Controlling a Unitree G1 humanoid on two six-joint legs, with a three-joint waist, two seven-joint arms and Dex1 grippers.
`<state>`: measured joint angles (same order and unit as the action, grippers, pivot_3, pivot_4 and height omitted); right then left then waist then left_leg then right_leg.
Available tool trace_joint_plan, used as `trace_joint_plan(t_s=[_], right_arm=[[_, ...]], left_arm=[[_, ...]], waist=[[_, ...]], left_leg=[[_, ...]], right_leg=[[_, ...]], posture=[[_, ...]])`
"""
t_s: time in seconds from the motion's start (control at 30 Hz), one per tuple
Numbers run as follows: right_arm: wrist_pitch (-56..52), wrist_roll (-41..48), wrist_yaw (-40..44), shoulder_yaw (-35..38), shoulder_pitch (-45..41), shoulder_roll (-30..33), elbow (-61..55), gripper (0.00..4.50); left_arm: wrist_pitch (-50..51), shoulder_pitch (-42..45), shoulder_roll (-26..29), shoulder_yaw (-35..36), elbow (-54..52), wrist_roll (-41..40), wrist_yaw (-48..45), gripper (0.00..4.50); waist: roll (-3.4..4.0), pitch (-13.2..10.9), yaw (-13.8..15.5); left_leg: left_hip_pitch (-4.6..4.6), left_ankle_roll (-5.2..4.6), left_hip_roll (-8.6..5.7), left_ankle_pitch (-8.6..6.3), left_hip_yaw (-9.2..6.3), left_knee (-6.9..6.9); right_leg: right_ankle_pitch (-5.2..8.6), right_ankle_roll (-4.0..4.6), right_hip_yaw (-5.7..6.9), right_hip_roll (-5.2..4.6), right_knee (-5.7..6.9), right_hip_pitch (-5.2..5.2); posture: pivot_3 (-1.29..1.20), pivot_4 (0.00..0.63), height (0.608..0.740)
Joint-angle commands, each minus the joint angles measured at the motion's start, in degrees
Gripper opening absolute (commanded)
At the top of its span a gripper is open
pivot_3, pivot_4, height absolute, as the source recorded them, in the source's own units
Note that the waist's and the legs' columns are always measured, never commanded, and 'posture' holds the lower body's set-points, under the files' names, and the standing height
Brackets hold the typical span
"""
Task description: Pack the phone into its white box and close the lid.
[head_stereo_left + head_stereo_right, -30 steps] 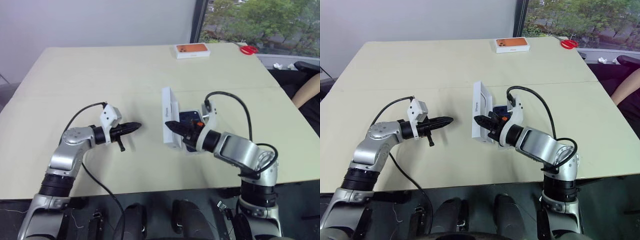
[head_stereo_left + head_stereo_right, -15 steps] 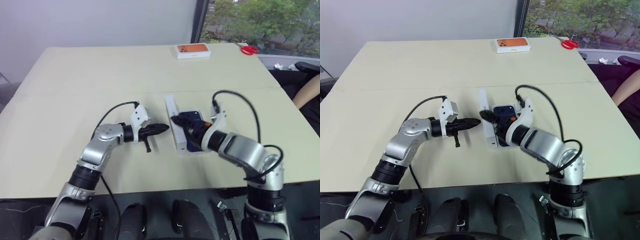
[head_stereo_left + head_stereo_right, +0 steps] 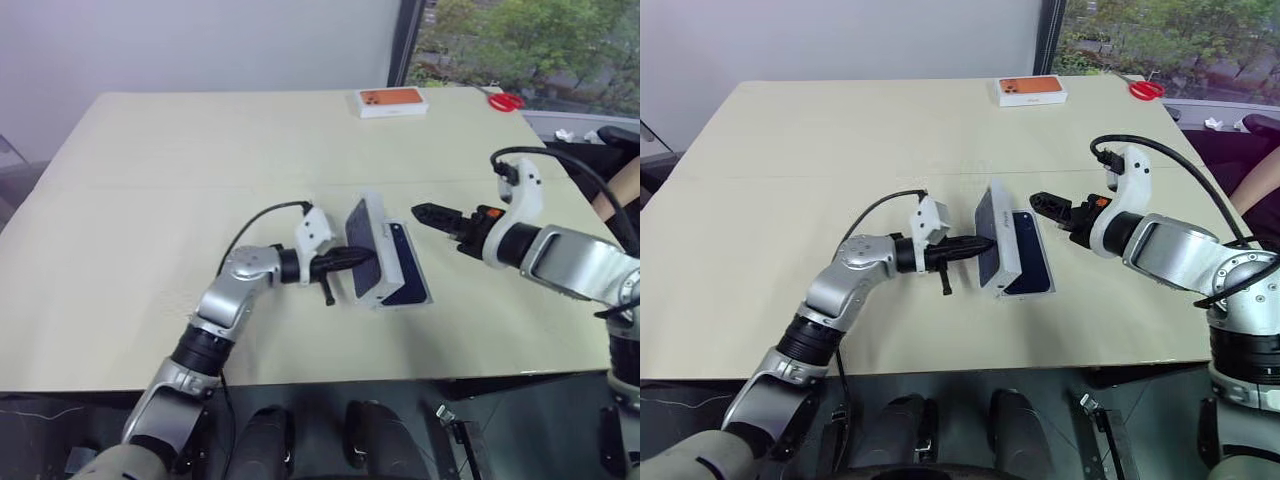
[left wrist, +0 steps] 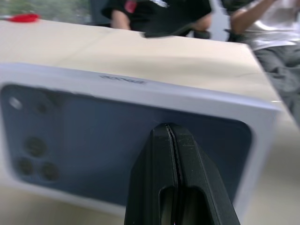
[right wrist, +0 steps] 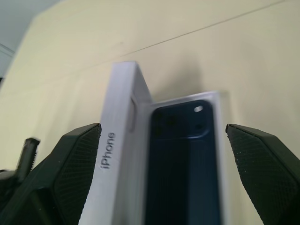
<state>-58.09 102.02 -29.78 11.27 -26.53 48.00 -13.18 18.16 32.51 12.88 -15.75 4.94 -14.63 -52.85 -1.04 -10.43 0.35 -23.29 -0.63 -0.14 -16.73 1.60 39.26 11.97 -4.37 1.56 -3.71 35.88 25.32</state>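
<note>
The phone (image 3: 406, 276), dark navy, lies in the white box (image 5: 219, 140) near the table's front middle. The box's lid (image 3: 375, 250), white with a dark blue phone picture on its top, stands on one long edge along the box's left side and leans over the phone. My left gripper (image 3: 362, 258) is shut, its tip against the lid's printed face (image 4: 93, 140). My right gripper (image 3: 425, 212) hovers open to the right of the box, pointing at it and holding nothing. Between its fingers (image 5: 262, 159) I see the phone (image 5: 183, 154) and the lid's side (image 5: 117, 154) marked "iPhone".
A closed white box with an orange top (image 3: 392, 101) and red scissors (image 3: 505, 100) lie at the table's far edge. A person's arm (image 3: 622, 185) shows at the right edge. The table's front edge runs just below the box.
My right gripper opened, let go of the lid and drew back to the right. My left gripper moved right up to the lid. The lid went from upright to leaning over the box.
</note>
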Motion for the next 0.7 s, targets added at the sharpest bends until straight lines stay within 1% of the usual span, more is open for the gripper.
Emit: trace_joint_plan(t_s=[0.03,0.1,0.17,0.27,0.37,0.43,0.47,0.5,0.57,0.6,0.7], right_arm=[[-0.8,-4.2,4.8,0.1,-0.7,1.9,-1.0,4.44],[-1.4,-7.4,7.1,-0.3,-0.6,2.7,-1.6,4.44],[-2.3,-13.2,10.3,-1.6,-0.5,4.4,-3.1,4.44],[-2.6,-22.9,16.0,-4.5,0.1,7.0,-5.8,4.44],[-2.4,-31.1,20.7,-6.9,0.7,8.7,-7.3,3.61],[-2.2,-36.5,24.2,-8.7,1.1,9.7,-8.5,2.62],[-1.9,-38.8,25.9,-9.7,1.5,10.0,-9.2,2.03],[-1.8,-40.4,27.2,-10.1,1.7,9.7,-9.5,1.57],[-1.7,-43.7,29.8,-11.3,1.7,9.2,-10.3,0.5],[-1.7,-44.9,30.9,-11.5,1.7,8.9,-10.6,0.04],[-2.1,-48.7,33.2,-12.3,1.3,8.1,-11.4,0.04]], left_arm=[[0.0,0.9,-0.5,-0.8,-0.9,0.6,0.3,0.0],[0.8,0.8,-1.1,0.5,-1.7,-0.8,1.0,0.0],[3.4,1.0,-1.2,3.6,-3.2,-3.3,2.6,0.0],[6.2,0.9,1.3,6.4,-5.2,-3.2,5.1,0.0],[9.4,0.1,4.7,8.5,-6.8,-2.2,7.7,0.0],[11.3,-0.2,6.6,9.4,-7.5,-1.8,9.2,0.0],[11.7,-0.5,7.8,9.8,-7.8,-1.7,9.3,0.0],[11.2,-0.9,8.8,10.0,-8.0,-1.2,9.6,0.0],[11.1,-1.1,10.9,8.2,-7.7,0.4,9.0,0.0],[11.0,-1.2,11.3,7.3,-7.6,0.7,8.5,0.0],[11.8,-0.4,11.4,4.3,-6.0,2.6,8.4,0.0]], waist=[[0.0,0.0,0.0],[0.0,0.0,0.1],[0.0,0.0,0.3],[0.0,0.0,0.2],[0.0,0.0,0.2],[0.0,0.0,0.3],[0.0,0.0,0.3],[0.0,0.0,0.3],[-0.01,0.0,0.3],[-0.01,0.0,0.4],[-0.01,0.0,0.5]], left_leg=[[0.0,0.0,0.01,0.0,0.0,0.0],[0.0,0.0,0.01,0.0,-0.01,0.0],[0.0,0.0,0.01,0.0,-0.01,0.0],[-0.02,0.0,0.01,0.0,-0.01,0.01],[0.0,0.0,0.02,0.0,-0.01,0.01],[0.0,0.0,0.03,0.0,-0.02,0.01],[-0.01,0.0,0.03,0.0,-0.02,0.01],[-0.01,0.0,0.02,0.0,-0.02,0.01],[-0.02,0.0,0.02,0.0,-0.02,0.01],[-0.02,0.0,0.01,0.0,-0.01,0.01],[-0.02,0.01,-0.01,0.0,-0.02,0.01]], right_leg=[[0.0,0.0,0.0,0.01,0.0,0.0],[0.0,0.0,0.0,0.01,0.0,0.0],[0.0,0.0,0.01,0.01,-0.01,0.0],[0.0,0.0,0.01,0.0,0.0,0.03],[0.0,0.0,0.02,0.03,0.0,0.03],[0.0,0.0,0.02,0.03,0.0,0.03],[0.0,0.0,0.03,0.03,0.0,0.03],[0.0,0.0,0.03,0.02,-0.02,0.03],[0.0,0.0,0.03,0.01,-0.04,0.02],[0.0,0.0,0.03,0.01,-0.04,0.02],[0.01,0.0,0.04,-0.02,-0.07,0.01]], posture=[[0.0,0.15,0.74],[0.0,0.15,0.74],[0.0,0.15,0.74],[0.0,0.15,0.74],[0.0,0.15,0.74],[0.0,0.15,0.74],[0.0,0.15,0.74],[0.0,0.15,0.74],[0.0,0.15,0.74],[0.0,0.15,0.74],[0.0,0.15,0.74]])
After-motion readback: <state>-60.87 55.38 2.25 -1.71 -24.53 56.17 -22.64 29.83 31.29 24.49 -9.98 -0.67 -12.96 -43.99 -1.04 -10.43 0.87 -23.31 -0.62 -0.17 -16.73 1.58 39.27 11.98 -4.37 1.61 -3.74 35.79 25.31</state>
